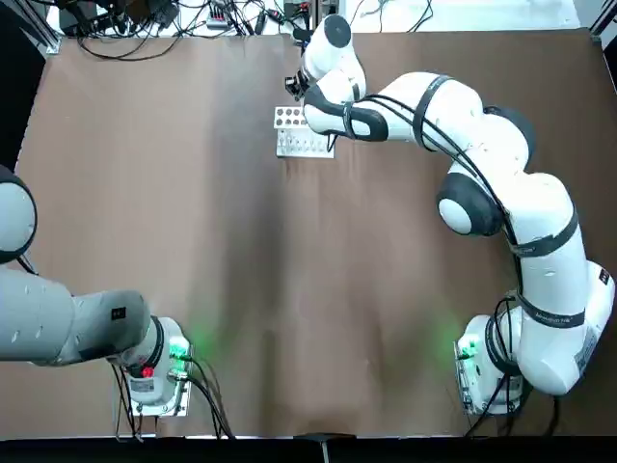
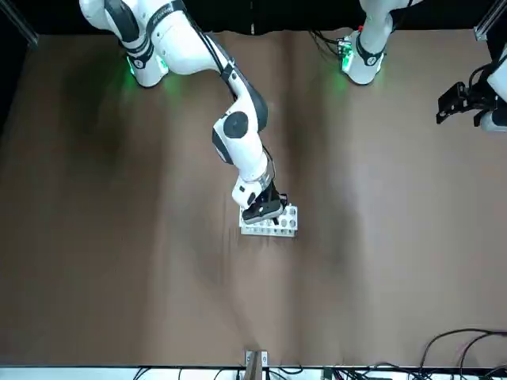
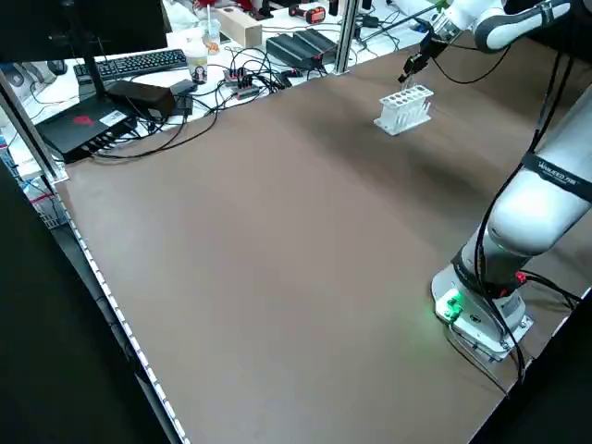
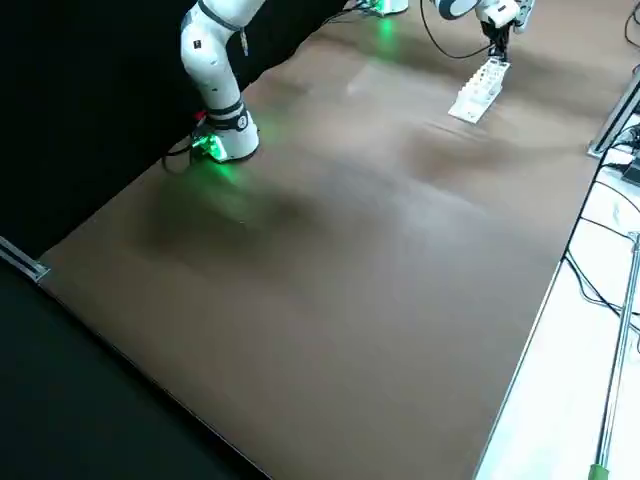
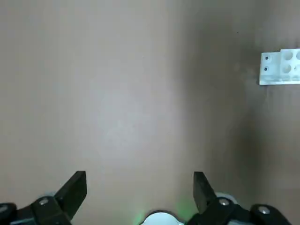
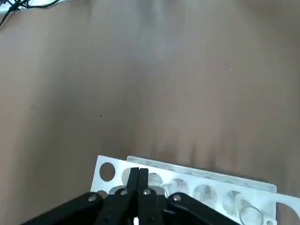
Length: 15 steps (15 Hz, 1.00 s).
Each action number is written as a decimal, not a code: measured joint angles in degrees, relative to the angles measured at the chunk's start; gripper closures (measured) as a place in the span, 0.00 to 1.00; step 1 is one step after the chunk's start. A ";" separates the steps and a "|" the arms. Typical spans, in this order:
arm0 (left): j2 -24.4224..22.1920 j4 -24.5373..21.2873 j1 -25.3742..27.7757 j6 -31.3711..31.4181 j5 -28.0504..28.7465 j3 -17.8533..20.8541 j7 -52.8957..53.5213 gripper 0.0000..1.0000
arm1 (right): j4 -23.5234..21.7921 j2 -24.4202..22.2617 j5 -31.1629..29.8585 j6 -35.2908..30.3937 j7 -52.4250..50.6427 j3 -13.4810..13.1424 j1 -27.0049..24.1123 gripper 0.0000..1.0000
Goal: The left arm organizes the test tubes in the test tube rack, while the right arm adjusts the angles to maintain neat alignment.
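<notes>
Right claw [image 6: 139,180] sits directly over the white rack [image 6: 234,194], near one end of it, fingers pressed together with no gap between them. Whether a tube is pinched there can't be told; a thin pale sliver shows just below the tips in the right wrist view, too small to be sure. The rack stands on the brown table [image 1: 241,289], just under and slightly to the side of the claw [image 2: 261,207]: in the front view the rack [image 2: 273,226] pokes out beneath the fingers, most of its length running away from them. In the top view the rack [image 1: 294,135] is partly hidden by the right arm [image 1: 482,164], which stretches far across the table. Some holes look to hold clear tubes [image 6: 206,193], count unclear.

Left claw [image 5: 139,187] is well apart from the rack, hanging over bare table w/ fingers spread wide; the rack's corner [image 5: 281,68] only shows far off at the edge of its wrist view. The left arm [image 1: 58,318] is folded back near its base.
</notes>
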 joint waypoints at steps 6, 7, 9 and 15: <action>0.14 0.00 0.21 1.19 0.00 -0.05 0.00 0.00 | 0.00 0.15 -0.57 -0.02 -0.02 -0.34 -0.02 0.99; 0.14 0.00 0.21 1.49 0.00 -0.10 0.00 0.00 | 0.00 0.15 -0.98 -0.07 -0.02 -0.45 -0.05 0.99; 0.14 0.00 0.21 1.96 0.00 -0.12 -0.06 0.00 | -0.01 0.16 -1.64 -0.17 -0.05 -0.53 -0.10 0.99; 0.14 0.00 0.20 2.55 0.00 -0.21 -2.84 0.00 | 0.20 0.11 -2.41 -2.60 -0.79 -0.60 -0.34 0.99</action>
